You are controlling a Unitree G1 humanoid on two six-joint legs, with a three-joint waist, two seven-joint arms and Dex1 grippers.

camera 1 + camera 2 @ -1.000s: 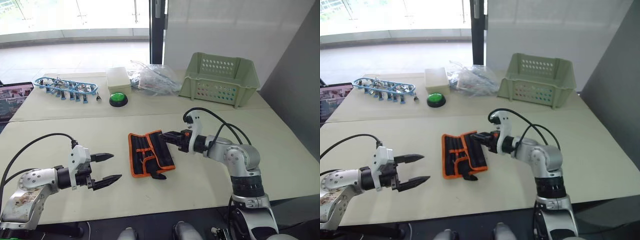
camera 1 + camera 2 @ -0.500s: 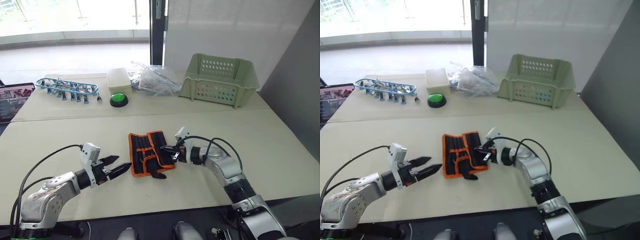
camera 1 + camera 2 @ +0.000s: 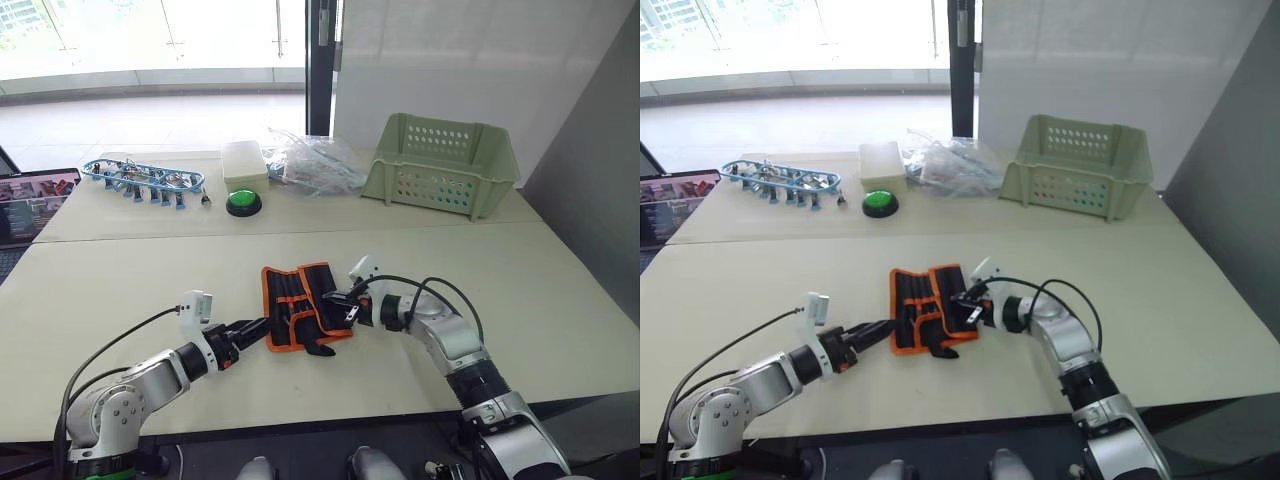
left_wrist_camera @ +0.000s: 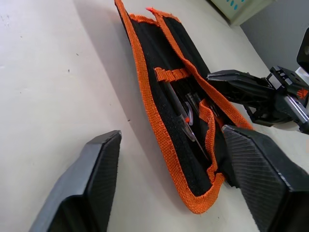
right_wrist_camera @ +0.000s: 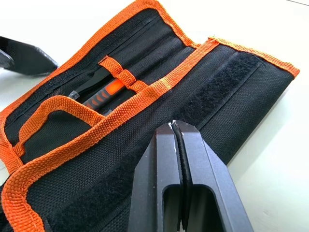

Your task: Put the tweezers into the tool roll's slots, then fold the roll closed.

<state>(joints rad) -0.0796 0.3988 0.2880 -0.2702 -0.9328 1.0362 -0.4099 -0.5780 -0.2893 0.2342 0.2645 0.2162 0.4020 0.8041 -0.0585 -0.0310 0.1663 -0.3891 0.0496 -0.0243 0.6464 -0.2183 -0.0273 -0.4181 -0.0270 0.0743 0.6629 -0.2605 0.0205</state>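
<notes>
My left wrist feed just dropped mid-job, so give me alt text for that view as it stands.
The tool roll lies on the pale table with tweezers tucked inside, its near end between the open left pincer's fingers. Beyond, the right pincer rests shut against the roll's far edge.

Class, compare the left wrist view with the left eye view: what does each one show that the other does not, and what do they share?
Left wrist view alone: the tweezers tucked inside the tool roll, under a small orange loop.

Left eye view alone: the whole pale green basket, the green button, the white box, the blue clip hanger and the laptop.

Both: the roll on the table, the open left gripper at one side, the right gripper at the other.
</notes>
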